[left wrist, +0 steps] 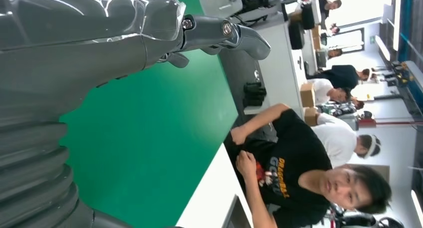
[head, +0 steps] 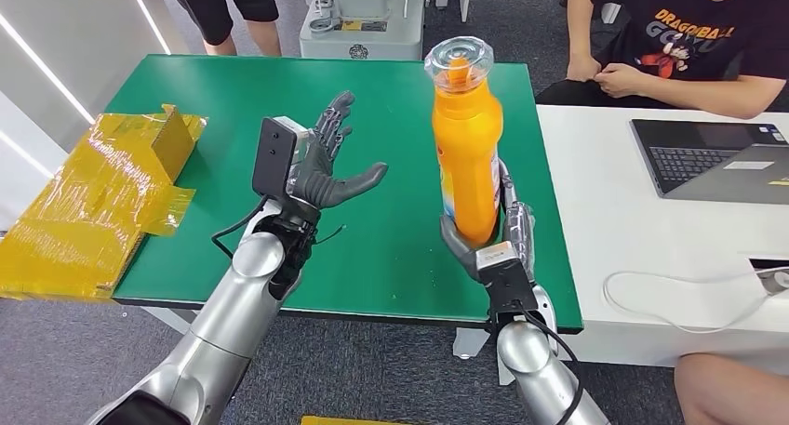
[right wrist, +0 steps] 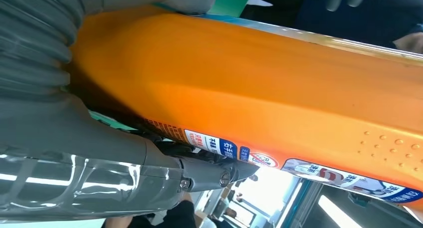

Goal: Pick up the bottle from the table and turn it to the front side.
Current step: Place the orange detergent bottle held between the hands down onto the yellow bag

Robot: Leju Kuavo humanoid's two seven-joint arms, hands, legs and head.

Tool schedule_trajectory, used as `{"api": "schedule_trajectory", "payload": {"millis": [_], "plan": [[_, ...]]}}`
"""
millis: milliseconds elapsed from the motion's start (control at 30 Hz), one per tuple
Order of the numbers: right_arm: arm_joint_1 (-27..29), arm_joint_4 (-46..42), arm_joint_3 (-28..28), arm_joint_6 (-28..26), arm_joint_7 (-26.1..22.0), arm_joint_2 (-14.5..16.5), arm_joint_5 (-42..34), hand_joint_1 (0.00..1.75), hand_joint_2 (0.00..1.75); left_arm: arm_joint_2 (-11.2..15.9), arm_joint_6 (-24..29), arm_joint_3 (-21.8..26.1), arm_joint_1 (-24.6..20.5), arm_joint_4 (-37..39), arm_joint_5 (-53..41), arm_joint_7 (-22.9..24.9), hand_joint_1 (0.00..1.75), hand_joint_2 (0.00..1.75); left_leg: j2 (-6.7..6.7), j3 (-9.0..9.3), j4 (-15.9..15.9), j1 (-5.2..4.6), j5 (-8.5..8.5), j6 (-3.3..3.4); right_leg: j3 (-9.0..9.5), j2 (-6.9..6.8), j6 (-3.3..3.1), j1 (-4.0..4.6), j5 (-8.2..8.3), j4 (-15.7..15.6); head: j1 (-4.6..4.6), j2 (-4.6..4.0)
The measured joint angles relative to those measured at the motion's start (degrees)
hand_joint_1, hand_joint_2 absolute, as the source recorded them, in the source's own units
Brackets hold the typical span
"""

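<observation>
Green table: right hand grips orange bottle.

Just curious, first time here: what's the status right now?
Right hand grips bottle, upright above table. Left hand open, empty. Nothing in the way.

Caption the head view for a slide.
Right hand holds an orange bottle upright over the green table; left hand open beside it.

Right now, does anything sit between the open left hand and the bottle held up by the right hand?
Nothing visible does: only bare green table lies between the left hand and the orange bottle gripped by the right hand.
</observation>
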Motion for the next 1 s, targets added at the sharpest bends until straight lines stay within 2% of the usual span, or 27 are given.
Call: {"api": "schedule_trajectory", "payload": {"millis": [233,400,500,1000], "plan": [[1.2,-2.3,0.2,1.4,1.6,1.6,0.4,1.75,1.75,0.0,-0.7,2.7,1.1,-0.1,-1.8,0.7,0.00,1.75,0.00,0.01,0.0,0.00,0.00,0.00,0.00,0.00,-0.01,0.01,-0.01,0.0,0.00,0.00],[1.4,-2.4,0.2,2.9,1.4,1.8,0.6,1.75,1.75,-0.1,-7.2,3.7,2.6,-1.7,2.6,3.9,0.00,1.75,0.00,0.00,0.0,0.00,0.00,0.00,0.00,0.00,-0.01,0.00,-0.01,0.0,0.00,0.00],[1.5,-2.4,0.1,3.3,1.2,1.8,0.8,1.75,1.75,-0.1,-9.2,3.8,3.5,-3.3,3.9,4.6,0.00,1.75,0.00,0.00,0.0,-0.01,0.00,0.00,0.00,0.00,0.00,-0.01,-0.01,0.0,0.01,0.00],[3.4,-2.9,-0.9,3.7,1.5,1.7,2.8,1.75,1.75,0.0,-10.8,3.8,4.2,-5.7,4.1,5.6,0.00,1.75,0.01,0.02,0.0,0.00,0.00,0.00,0.00,0.01,-0.01,0.00,-0.01,0.0,0.00,0.00]]}}
